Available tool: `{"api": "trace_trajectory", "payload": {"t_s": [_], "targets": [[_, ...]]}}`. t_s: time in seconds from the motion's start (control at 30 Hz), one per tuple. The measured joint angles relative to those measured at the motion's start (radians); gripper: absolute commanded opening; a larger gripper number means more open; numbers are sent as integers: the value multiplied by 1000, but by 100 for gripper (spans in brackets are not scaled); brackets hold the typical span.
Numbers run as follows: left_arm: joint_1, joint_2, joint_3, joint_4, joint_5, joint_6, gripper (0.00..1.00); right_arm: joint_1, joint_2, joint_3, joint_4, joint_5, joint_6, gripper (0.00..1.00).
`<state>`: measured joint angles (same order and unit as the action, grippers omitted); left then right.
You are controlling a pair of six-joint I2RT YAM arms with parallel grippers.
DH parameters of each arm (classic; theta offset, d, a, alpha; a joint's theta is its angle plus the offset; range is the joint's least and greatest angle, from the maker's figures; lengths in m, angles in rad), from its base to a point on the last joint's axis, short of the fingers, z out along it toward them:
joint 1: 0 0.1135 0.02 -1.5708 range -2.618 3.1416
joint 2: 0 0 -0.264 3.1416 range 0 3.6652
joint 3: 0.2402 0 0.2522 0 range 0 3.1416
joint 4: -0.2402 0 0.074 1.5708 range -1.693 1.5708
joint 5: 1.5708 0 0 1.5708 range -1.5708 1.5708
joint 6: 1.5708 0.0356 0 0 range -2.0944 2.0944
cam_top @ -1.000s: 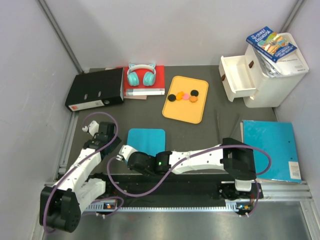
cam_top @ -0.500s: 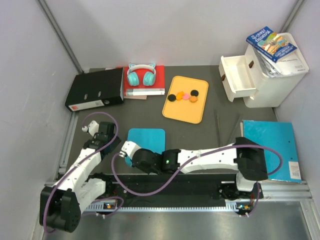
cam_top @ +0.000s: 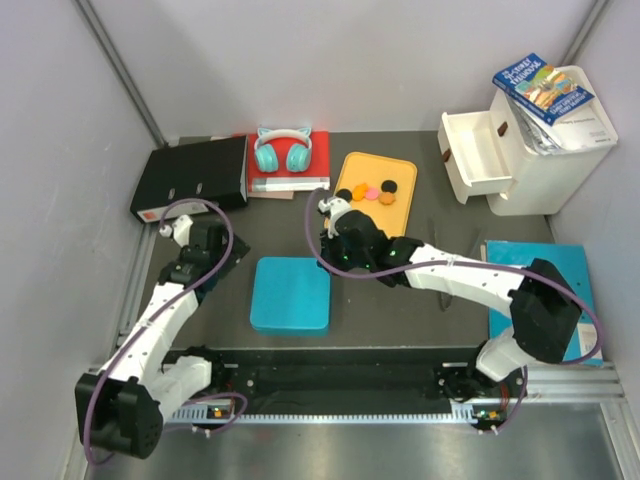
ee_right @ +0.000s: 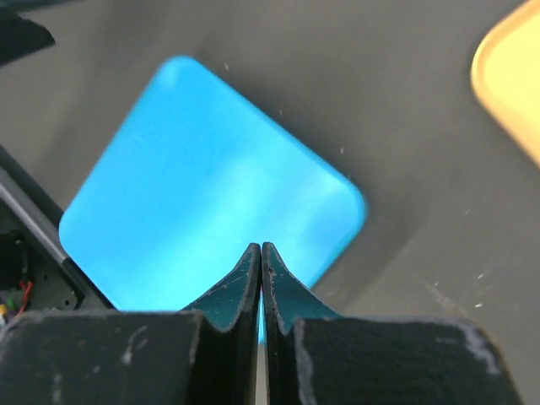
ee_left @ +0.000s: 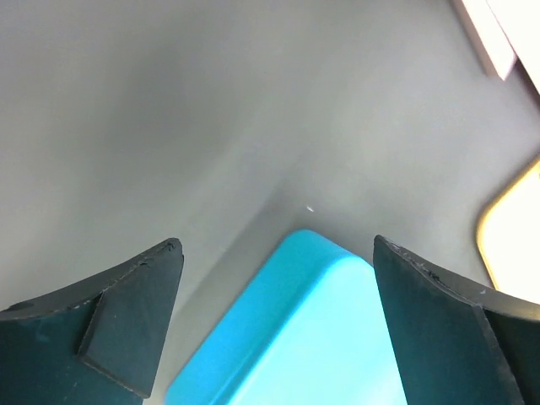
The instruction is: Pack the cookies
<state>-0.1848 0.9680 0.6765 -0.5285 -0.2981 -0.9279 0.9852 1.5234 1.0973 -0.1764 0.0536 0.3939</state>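
Note:
Several cookies [cam_top: 371, 192], orange, black and one pink, lie in a row on the yellow tray [cam_top: 375, 225] at the back. A closed blue box [cam_top: 291, 295] rests flat in front of the arms. My left gripper [cam_top: 218, 262] stands wide open just left of the box. In the left wrist view its jaws [ee_left: 274, 243] are empty, with a corner of the blue box [ee_left: 312, 337] between and beyond them. My right gripper [cam_top: 333, 212] hangs shut near the tray's near-left corner. The right wrist view has its fingertips [ee_right: 261, 246] pressed together above the blue box [ee_right: 202, 194].
A black binder [cam_top: 190, 177] lies at the back left. Teal headphones [cam_top: 281, 150] sit on a red book [cam_top: 315, 160]. A white drawer unit [cam_top: 545, 160] with an open drawer [cam_top: 478, 155] stands at the back right, and a blue folder [cam_top: 540, 295] lies on the right.
The right arm has swung from the near left, over the blue box, up to the tray's corner, uncovering the whole box. The left gripper has opened and drawn back a little.

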Motion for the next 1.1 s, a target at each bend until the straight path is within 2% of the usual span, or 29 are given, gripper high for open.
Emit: {"api": "trace_trajectory", "payload": {"t_s": [0.2, 0.27, 0.3, 0.37, 0.43, 0.5, 0.53, 0.67, 1.0, 1.1], "targets": [[0, 18, 10, 61, 200, 64, 98, -44, 20, -92, 103, -197, 102, 0], [0, 22, 9, 100, 292, 71, 88, -45, 29, -96, 145, -239, 124, 0], [0, 23, 3, 137, 359, 72, 78, -46, 34, -96, 165, -259, 134, 0], [0, 24, -15, 197, 453, 67, 68, -51, 47, -96, 203, -287, 152, 0], [0, 26, -47, 255, 544, 61, 53, -55, 65, -96, 230, -310, 167, 0], [0, 37, -73, 283, 603, 56, 46, -60, 84, -96, 249, -323, 177, 0], [0, 45, -87, 295, 627, 58, 38, -62, 94, -96, 254, -330, 184, 0], [0, 67, -137, 301, 688, 57, 21, -69, 114, -103, 264, -344, 198, 0], [0, 60, -196, 280, 724, 85, 1, -90, 162, -117, 293, -352, 227, 0], [0, 60, -205, 275, 724, 87, 0, -102, 180, -129, 301, -355, 240, 0]]}}
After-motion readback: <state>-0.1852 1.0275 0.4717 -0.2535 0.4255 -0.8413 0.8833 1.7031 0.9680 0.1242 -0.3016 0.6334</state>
